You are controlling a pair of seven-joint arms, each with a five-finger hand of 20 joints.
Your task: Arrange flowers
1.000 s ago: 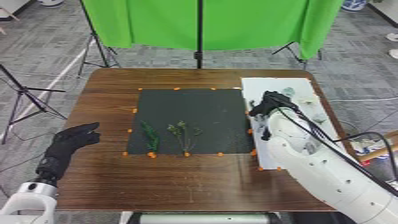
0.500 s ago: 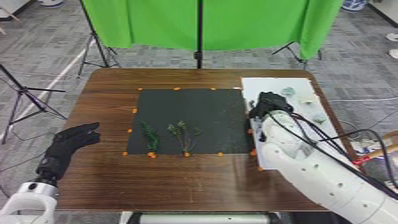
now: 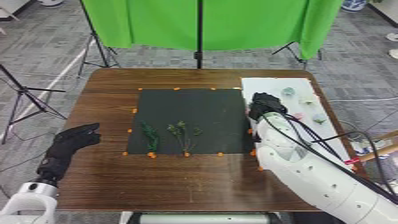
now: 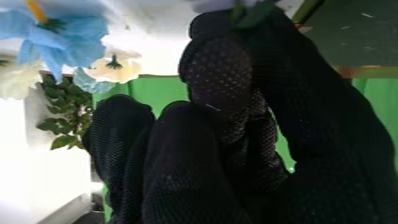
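The right hand [image 3: 267, 103] is sitting over the left part of the white board [image 3: 266, 84], close to the right edge of the black mat [image 3: 191, 96]. Its thumb and fingertips are coming together at a green piece [image 4: 256, 15], seemingly a flower's stem or leaf, and they appear to be pinching it; the bloom it belongs to is too hidden to name. Farther right on the board a pale blue flower [image 3: 288, 92], a cream flower [image 3: 307, 101], a pink flower [image 3: 298, 116] and a pale flower [image 3: 320, 119] are lying apart from one another.

On the near left part of the mat a green fern-like sprig [image 3: 150, 137] is lying beside some thin budded stems [image 3: 181, 136]. The left hand [image 3: 71, 141] is resting in place over the left side of the table [image 3: 178, 182], fingers relaxed and apart, holding nothing.

The flowers are probably weighing very little, with soft petals that crush or bend easily and stems that are stiffer yet slim enough to roll in a glove. The safest hold is on the stem, a little below the bloom. The next move is likely calling for a low carry left onto the mat, clear of the budded stems, which could be catching and dragging.
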